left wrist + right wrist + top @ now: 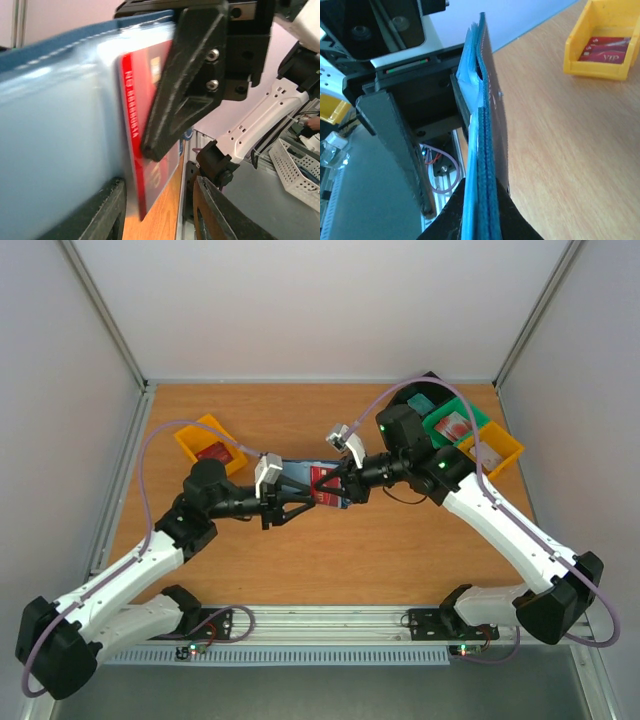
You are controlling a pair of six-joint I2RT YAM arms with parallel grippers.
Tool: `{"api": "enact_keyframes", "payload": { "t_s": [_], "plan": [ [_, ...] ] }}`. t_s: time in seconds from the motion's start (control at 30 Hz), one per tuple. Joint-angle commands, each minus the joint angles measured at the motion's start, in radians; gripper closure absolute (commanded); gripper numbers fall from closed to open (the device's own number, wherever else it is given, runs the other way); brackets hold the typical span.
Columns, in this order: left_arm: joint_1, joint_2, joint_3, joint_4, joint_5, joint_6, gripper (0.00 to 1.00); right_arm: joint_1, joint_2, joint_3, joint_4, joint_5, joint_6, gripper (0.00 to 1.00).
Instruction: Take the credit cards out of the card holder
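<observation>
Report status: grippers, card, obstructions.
Right gripper shut on card. Card partly out of wallet pocket, both held above the table. Left gripper open, one finger against wallet. No obstruction seen.

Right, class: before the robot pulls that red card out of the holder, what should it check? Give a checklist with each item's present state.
1. Right gripper shut on card: ok; a finger presses its red face.
2. Card partly out of holder: ok.
3. Pinch takes card alone, not holder: cannot tell.
4. Left gripper gripping holder: cannot tell; its fingers stand apart, holder against one.
5. Left yellow bin ready: ok; one red card inside.
</observation>
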Motion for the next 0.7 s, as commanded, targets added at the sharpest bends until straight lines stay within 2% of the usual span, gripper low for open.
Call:
{"api": "enact_keyframes", "payload": {
  "t_s": [0.0, 0.07, 0.2, 0.43, 0.53, 0.6, 0.67],
  "plan": [
    [-0.035, 0.027, 0.019, 0.162, -0.001, 0.012, 0.63, 0.020, 0.008, -0.010, 0.148, -0.169, 0.041, 0.98],
    [-0.050, 0.025, 0.030, 0.164, 0.012, 0.023, 0.66, 0.021, 0.009, -0.018, 0.154, -0.160, 0.042, 0.98],
    [-0.052, 0.003, 0.048, 0.138, 0.009, 0.061, 0.99, 0.021, -0.002, -0.031, 0.146, -0.153, 0.032, 0.98],
    [-0.042, -0.026, 0.045, 0.099, 0.006, 0.054, 1.00, 0.013, -0.040, -0.048, 0.127, -0.132, 0.010, 0.86],
    [-0.026, -0.027, 0.044, 0.104, 0.011, 0.026, 1.00, -0.006, -0.049, -0.051, 0.103, -0.135, 0.000, 0.71],
    [-0.006, -0.026, 0.042, 0.102, 0.018, -0.004, 1.00, -0.025, -0.068, -0.069, 0.095, -0.141, -0.003, 0.57],
    [0.016, -0.028, 0.034, 0.102, 0.026, -0.042, 1.00, -0.045, -0.091, -0.090, 0.090, -0.159, -0.004, 0.51]
  ]
}}
